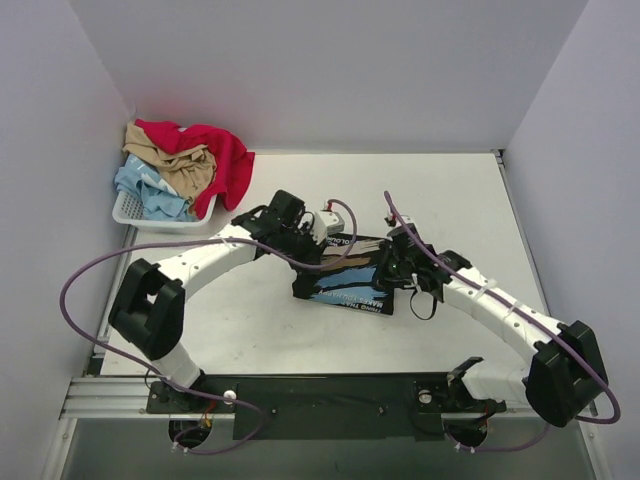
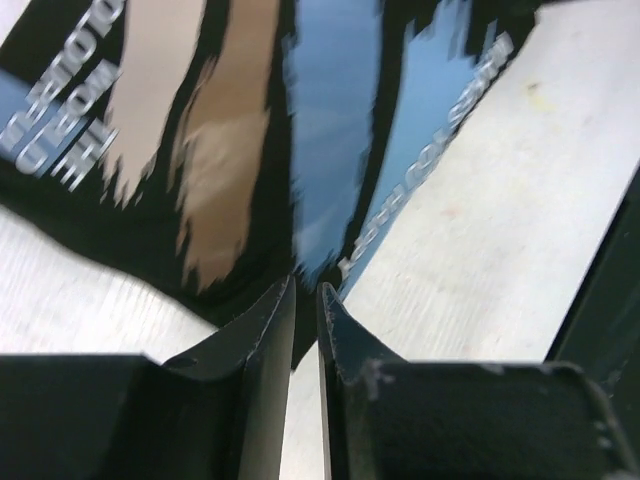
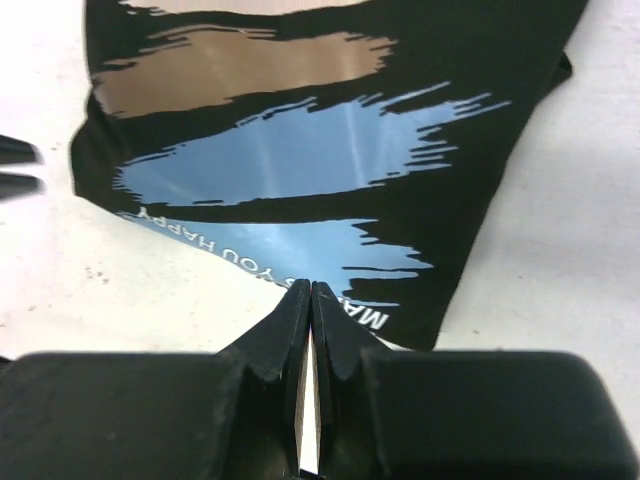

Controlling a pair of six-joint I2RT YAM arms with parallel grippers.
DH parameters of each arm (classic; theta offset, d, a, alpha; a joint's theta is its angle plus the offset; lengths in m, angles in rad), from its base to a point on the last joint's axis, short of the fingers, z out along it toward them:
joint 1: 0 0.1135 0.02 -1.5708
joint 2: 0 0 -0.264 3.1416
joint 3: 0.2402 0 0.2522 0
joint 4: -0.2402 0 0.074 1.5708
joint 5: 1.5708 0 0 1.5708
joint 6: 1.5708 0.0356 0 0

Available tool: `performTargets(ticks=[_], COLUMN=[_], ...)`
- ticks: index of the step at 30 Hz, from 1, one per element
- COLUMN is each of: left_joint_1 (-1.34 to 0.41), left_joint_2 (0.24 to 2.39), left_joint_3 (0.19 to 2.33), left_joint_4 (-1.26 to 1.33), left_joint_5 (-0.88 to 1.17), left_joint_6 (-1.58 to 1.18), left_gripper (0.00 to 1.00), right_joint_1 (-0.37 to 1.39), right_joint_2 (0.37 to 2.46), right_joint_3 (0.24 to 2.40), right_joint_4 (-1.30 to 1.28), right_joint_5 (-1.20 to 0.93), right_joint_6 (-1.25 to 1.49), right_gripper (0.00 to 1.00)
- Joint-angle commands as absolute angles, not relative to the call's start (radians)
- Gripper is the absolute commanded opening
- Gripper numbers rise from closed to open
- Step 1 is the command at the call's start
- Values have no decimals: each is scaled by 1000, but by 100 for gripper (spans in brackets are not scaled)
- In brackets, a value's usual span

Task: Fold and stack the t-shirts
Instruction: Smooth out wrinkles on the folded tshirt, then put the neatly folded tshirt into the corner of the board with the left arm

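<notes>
The folded black cloth t-shirt (image 1: 345, 285) with its blue and tan brush-stroke print lies midway on the white table (image 1: 300, 340). I'd worry the fold drags askew if one arm pulls while the other has a thin nip of hem. Both arms bend inward, wrists low: the right gripper (image 3: 311, 285) is clenched at the printed edge, while the left gripper (image 2: 306, 285) shows a sliver of gap at the hem, and I cannot tell whether it has cloth.
</notes>
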State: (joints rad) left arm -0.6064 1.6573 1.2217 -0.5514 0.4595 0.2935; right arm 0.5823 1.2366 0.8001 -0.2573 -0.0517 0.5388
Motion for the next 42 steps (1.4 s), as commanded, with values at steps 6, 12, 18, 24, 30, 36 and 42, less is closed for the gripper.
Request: performTargets(ticks=[6, 12, 18, 24, 30, 36, 42], left_joint_1=[-647, -643, -618, -614, -540, -401, -403], left_joint_2=[1821, 1838, 1798, 1717, 1602, 1663, 1747], left_joint_3=[1235, 1126, 1088, 1146, 1170, 1135, 1112], left_joint_4=[-348, -445, -485, -560, -545, -372, -239], left_joint_5=[430, 379, 341, 387, 434, 433, 379], left_joint_6=[114, 181, 255, 298, 252, 7, -147], left_gripper=[17, 10, 11, 32, 50, 62, 69], right_joint_1=[545, 491, 460, 362, 267, 245, 247], right_joint_2=[1321, 1358, 1298, 1183, 1322, 1541, 1673], right_joint_3=[657, 517, 511, 633, 757, 834, 842], right_joint_4=[-45, -9, -61, -175, -152, -51, 77], right_joint_5=[-218, -202, -193, -187, -253, -396, -472], right_joint_6=[639, 696, 681, 595, 465, 449, 486], right_gripper=[0, 0, 0, 30, 53, 54, 53])
